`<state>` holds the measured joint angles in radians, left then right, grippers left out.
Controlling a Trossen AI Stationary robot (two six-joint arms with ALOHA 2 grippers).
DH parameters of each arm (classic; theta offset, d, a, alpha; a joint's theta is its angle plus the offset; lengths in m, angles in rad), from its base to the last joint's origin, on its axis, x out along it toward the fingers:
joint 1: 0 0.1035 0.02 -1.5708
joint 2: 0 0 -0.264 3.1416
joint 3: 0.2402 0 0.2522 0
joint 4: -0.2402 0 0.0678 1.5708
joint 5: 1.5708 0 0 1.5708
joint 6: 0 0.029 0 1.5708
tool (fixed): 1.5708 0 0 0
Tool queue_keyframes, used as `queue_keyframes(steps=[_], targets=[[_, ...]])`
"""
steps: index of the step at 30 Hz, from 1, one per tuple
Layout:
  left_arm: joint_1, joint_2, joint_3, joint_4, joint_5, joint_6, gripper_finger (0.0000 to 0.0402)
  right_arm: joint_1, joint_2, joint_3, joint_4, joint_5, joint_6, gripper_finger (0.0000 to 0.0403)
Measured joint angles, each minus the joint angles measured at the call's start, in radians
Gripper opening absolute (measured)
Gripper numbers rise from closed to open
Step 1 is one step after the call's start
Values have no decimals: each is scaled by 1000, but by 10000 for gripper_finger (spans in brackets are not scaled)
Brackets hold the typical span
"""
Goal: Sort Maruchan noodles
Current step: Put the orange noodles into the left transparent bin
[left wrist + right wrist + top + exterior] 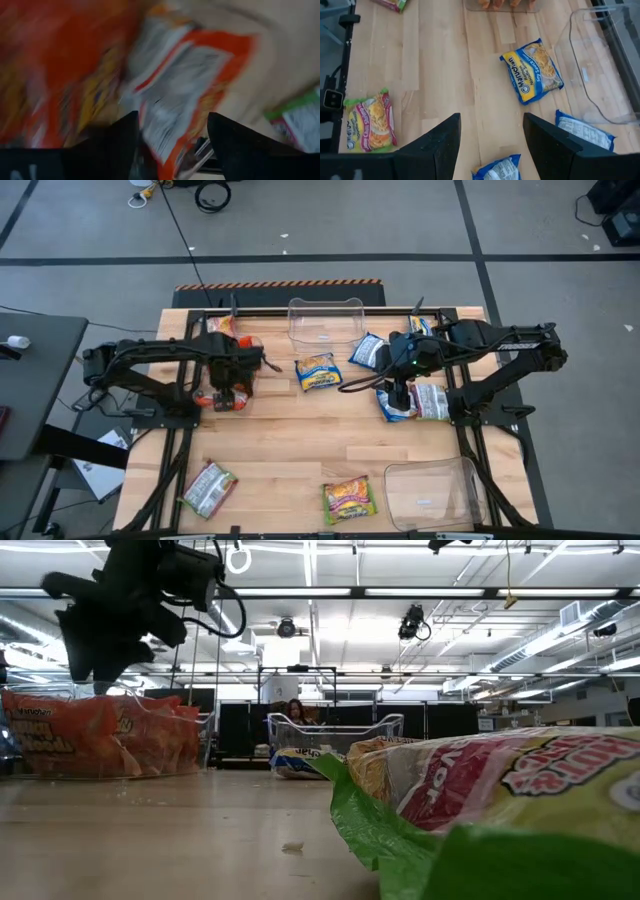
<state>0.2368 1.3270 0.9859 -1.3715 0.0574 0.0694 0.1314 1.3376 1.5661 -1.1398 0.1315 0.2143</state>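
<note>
I see the noodle packets scattered over the pale wooden bench (pixel 300 440): flat, crinkly plastic rectangles with glossy printed faces. A blue-and-yellow packet (pixel 318 372) lies near the frame's centre, just below a clear tray (pixel 325 320) at the top edge. Two yellow-green packets with pink sit along the bottom: one at lower left (pixel 208 489), one at bottom centre (pixel 348 500), beside a second clear tray (pixel 432 492) at lower right. Orange-red packets (pixel 228 398) bunch at mid-left under my left end effector (pixel 232 392). In its wrist view the fingers (pixel 112 145) stand moderately apart, with an orange packet's crumpled edge (pixel 200 95) between them; I cannot tell whether they touch it. My right end effector (pixel 398 398) hovers at mid-right above silver-white and blue packets (pixel 425 402), fingers (pixel 440 145) partly open, holding nothing.
</note>
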Motion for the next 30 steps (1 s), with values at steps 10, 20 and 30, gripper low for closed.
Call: queue_keyframes(steps=[10, 20, 30], targets=[[-74, 0, -80, 25, -14, 223, 231, 0, 0, 0, 3, 7, 79, 220], [-74, 0, -125, 38, -21, 223, 170, 0, 0, 0, 11, 8, 83, 220], [-38, -7, -18, -169, 79, 219, 6, -10, 0, 0, 14, 7, 79, 220]])
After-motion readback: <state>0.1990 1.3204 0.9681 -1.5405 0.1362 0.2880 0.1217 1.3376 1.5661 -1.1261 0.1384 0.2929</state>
